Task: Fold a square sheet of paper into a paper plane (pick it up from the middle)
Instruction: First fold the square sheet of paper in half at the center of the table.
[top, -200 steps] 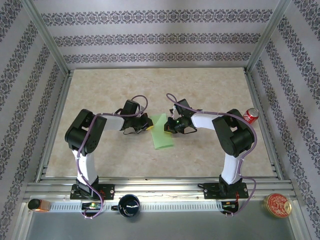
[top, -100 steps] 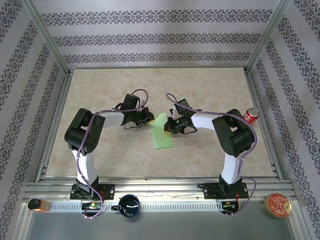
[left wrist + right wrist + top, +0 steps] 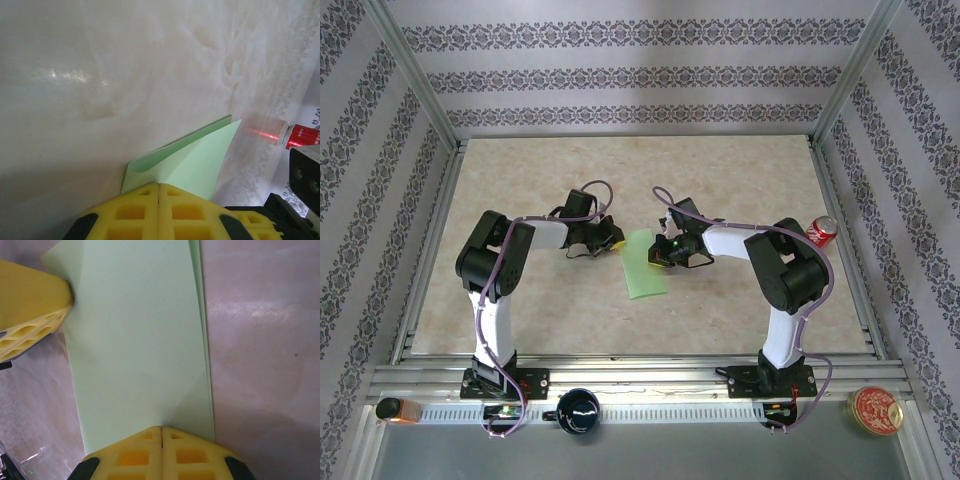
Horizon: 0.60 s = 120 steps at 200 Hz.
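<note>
Well left of the red soda can, the folded square sheet of paper lies between the left gripper and right gripper, both fully closed with their tips on its edges, so uneven pressure could drag it and skew the crease.

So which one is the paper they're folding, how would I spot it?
Look at the beige marble table, right in its middle. The sheet of paper lies there, with the left gripper and right gripper at its edges. It's the only light-green thing, a narrow rectangle.
</note>
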{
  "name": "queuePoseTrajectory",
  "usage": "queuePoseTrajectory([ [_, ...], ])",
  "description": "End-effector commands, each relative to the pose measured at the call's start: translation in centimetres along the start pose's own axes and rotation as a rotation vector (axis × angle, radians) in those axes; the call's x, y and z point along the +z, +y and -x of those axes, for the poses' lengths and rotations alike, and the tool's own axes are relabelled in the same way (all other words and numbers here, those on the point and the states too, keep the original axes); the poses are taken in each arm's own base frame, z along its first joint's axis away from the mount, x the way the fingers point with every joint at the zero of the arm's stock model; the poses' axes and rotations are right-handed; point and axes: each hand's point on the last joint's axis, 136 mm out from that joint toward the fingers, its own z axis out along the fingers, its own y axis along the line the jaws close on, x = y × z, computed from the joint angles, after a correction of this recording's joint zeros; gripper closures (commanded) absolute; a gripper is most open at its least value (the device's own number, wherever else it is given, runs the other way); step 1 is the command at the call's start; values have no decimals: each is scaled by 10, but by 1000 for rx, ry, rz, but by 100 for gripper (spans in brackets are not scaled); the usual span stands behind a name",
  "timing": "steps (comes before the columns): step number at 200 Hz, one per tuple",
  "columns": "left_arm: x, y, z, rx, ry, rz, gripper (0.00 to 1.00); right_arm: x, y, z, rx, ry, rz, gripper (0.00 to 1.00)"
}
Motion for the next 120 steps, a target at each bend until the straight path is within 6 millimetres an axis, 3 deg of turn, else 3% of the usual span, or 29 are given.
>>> queuePoseTrajectory([
  [1, -7, 10, 8, -2, -3, 62, 98, 9, -44, -30, 69, 78, -160, 100],
  [31, -15, -21, 13, 50, 8, -19, 98, 9, -44, -30, 65, 81, -162, 100],
  [49, -13, -29, 12, 67, 29, -54, 98, 9, -43, -29, 66, 79, -160, 100],
  [71, -6, -20, 11, 62, 45, -31, 98, 9, -42, -29, 66, 78, -158, 100],
  [120, 5, 20, 13, 21, 37, 92, 98, 8, -45, -31, 66, 82, -163, 100],
])
